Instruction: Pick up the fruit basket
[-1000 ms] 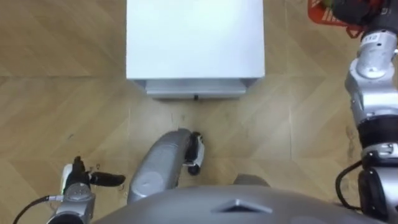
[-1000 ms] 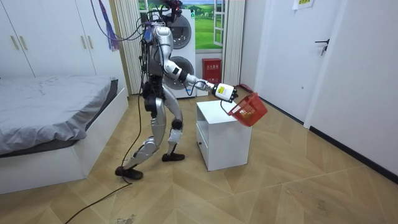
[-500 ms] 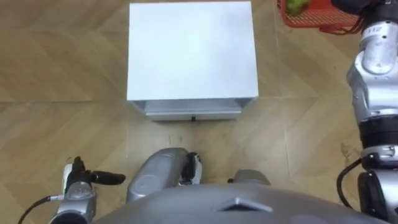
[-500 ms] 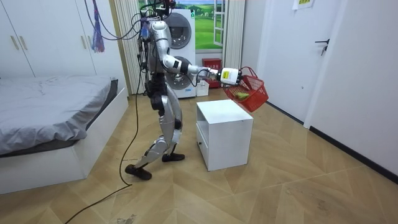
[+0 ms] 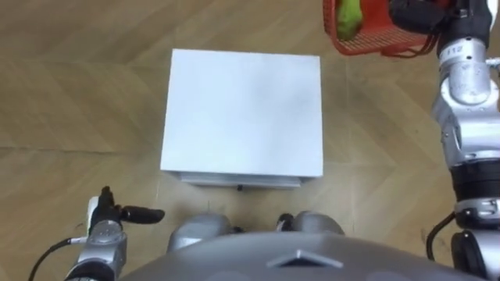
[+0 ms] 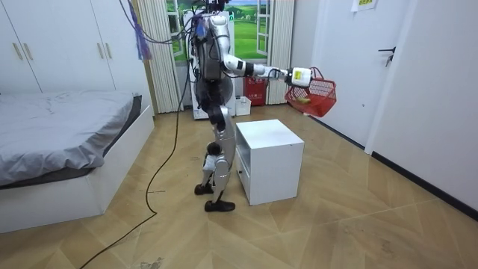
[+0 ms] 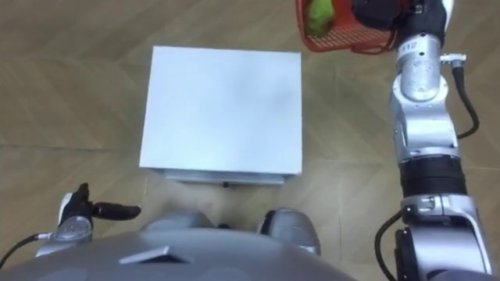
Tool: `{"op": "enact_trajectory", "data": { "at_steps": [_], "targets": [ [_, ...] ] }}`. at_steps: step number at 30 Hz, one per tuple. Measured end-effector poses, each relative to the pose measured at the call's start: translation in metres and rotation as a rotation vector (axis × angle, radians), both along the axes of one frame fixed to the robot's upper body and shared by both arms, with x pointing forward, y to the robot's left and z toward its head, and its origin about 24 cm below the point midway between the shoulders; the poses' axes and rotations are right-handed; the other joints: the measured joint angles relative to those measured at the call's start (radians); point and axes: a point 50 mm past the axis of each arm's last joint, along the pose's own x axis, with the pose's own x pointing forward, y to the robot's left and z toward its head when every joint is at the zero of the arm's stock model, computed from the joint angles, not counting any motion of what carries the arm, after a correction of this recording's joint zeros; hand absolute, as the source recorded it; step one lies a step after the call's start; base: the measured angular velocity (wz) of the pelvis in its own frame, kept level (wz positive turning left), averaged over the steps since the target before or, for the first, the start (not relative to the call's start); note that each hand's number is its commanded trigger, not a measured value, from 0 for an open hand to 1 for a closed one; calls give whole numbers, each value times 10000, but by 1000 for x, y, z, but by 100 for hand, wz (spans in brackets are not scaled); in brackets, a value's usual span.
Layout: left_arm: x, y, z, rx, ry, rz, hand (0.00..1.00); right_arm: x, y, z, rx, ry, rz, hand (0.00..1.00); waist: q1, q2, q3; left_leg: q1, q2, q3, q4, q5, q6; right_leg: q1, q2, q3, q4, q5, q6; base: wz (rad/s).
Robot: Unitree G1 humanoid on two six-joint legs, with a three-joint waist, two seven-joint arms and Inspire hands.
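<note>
- The fruit basket hangs just beneath the right hand, whose fingers are curled on it, lifted clear of the white cabinet.
- The left hand is well apart from it, fingers relaxed.

In the room view the robot has stepped up close behind the white counter and straightened, and its right robot hand has lifted the red fruit basket from beside the counter's top to upper right of centre, well above it.
</note>
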Motion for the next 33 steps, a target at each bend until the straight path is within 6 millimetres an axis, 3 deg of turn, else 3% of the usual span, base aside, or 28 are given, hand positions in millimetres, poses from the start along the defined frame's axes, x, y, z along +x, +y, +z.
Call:
{"op": "enact_trajectory", "data": {
  "at_steps": [2,3,4,5,6,7,8,10,12,17,22,28,33],
  "targets": [
    [-5,1,-1,-32,93,175,0,1,4,3,-73,-83,293,100,27,-74,-41,163,68,15,-112,2,-5,196,118,4,-289,39,-61,16],
    [-6,0,-1,-92,131,180,0,1,5,2,-107,-44,359,100,41,-255,63,-486,15,281,1235,28,-262,614,-43,317,-758,191,-96,54],
    [-7,-1,-2,-172,147,133,0,0,6,-2,-84,162,318,100,31,-606,160,-1457,-47,555,1974,-169,-634,965,-290,956,-1169,265,16,71],
    [-5,-2,-2,-250,101,88,0,0,5,-2,-110,196,286,100,16,-521,101,-1885,115,544,1568,-133,-698,954,-287,1004,-1151,260,29,67],
    [-3,-3,-2,-318,80,6,0,0,2,-2,-134,279,221,100,92,-351,90,-2566,771,859,1258,734,-206,832,-73,1013,-946,17,331,28],
    [-9,0,-2,-219,290,20,0,0,9,-8,14,627,376,100,397,-475,60,-2480,720,964,1307,744,-189,927,-173,775,-851,-85,483,14],
    [-11,0,-3,-210,401,23,0,0,11,-10,11,733,552,100,468,-478,60,-2435,699,916,1251,744,-187,967,-203,523,-884,-56,514,0],
    [-14,0,-4,-177,759,3,0,1,18,-11,-38,864,948,100,795,-469,65,-2122,551,682,737,744,-187,1027,-224,-126,-1142,-3,497,11],
    [-15,1,-4,-64,933,-210,0,2,22,-12,-60,942,1251,100,824,-464,69,-2060,426,511,516,749,-192,1190,-233,-349,-1358,11,483,24],
    [-20,-1,-5,15,1109,-446,0,1,26,-17,189,1290,1670,100,898,-431,113,-1922,338,356,67,1020,-328,1224,-189,-590,-1430,4,470,11],
    [-21,-3,-5,-27,1134,-492,0,-2,36,-35,707,2096,2152,100,1050,-375,264,-1993,359,351,42,1027,-365,1092,-167,-745,-1384,-26,407,-6],
    [-34,-5,-9,-106,1882,-866,0,-13,56,-72,867,3857,2934,100,1265,-415,267,-2291,333,351,46,1058,-314,706,-222,-1000,-1188,-8,379,-1],
    [-28,-8,-8,-304,1778,-1196,0,-20,69,-92,1192,4645,3028,100,1348,-352,253,-2636,320,131,234,1053,-302,447,-216,-1160,-1016,-9,380,12]
  ]
}}
